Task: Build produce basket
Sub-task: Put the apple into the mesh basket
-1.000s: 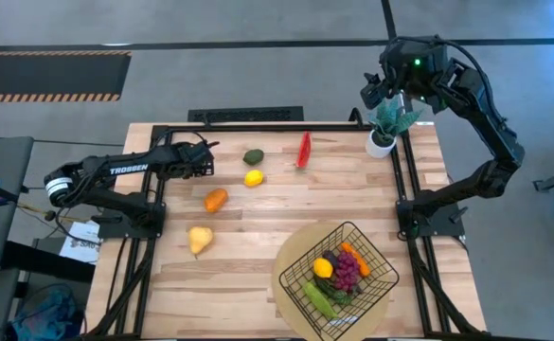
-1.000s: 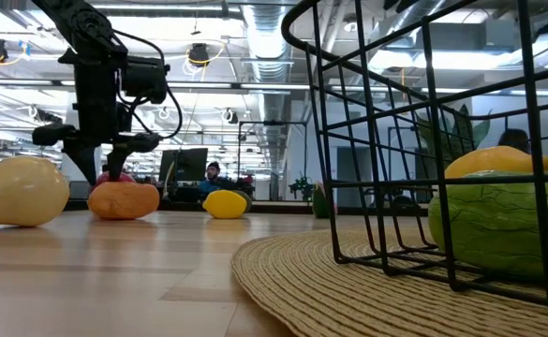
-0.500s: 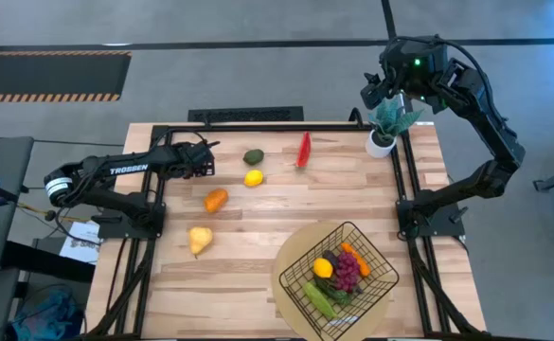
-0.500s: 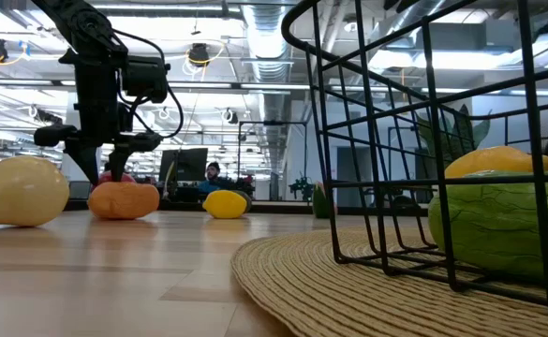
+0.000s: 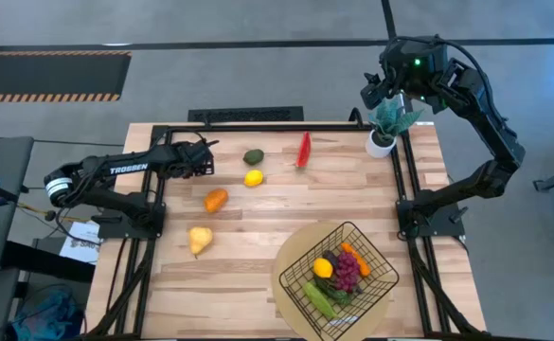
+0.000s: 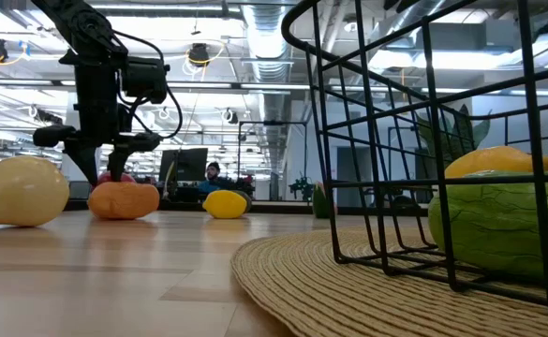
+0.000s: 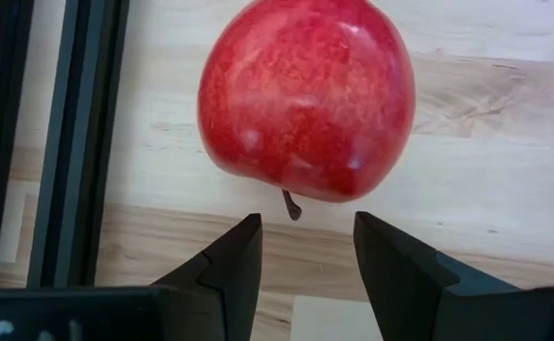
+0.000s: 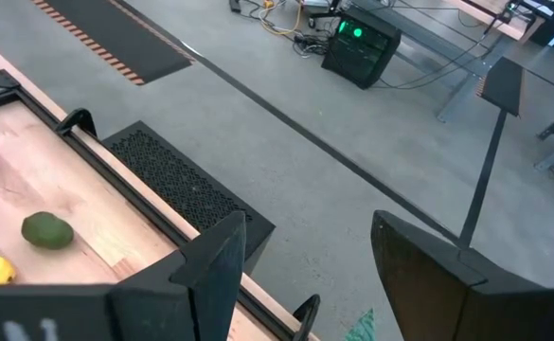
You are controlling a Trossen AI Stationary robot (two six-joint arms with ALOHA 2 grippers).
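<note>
A red apple [image 7: 305,95] lies on the wooden table at the far left, its stem toward my left gripper [image 7: 305,248]. That gripper is open, with its fingertips just short of the apple and not touching it. In the high view the left gripper [image 5: 204,156] hides the apple. The black wire basket [image 5: 354,225] stands on a round tan mat at the near right. It holds a lemon [image 5: 323,268], purple grapes [image 5: 347,272], a cucumber [image 5: 318,299] and a carrot. My right gripper [image 8: 305,275] is open and empty, high above the far right corner.
Loose on the table lie an avocado [image 5: 253,156], a lemon [image 5: 253,177], a watermelon slice [image 5: 304,149], an orange [image 5: 216,200] and a pear [image 5: 199,239]. A small potted plant [image 5: 384,133] stands at the far right corner. Black frame rails run along the table's edges.
</note>
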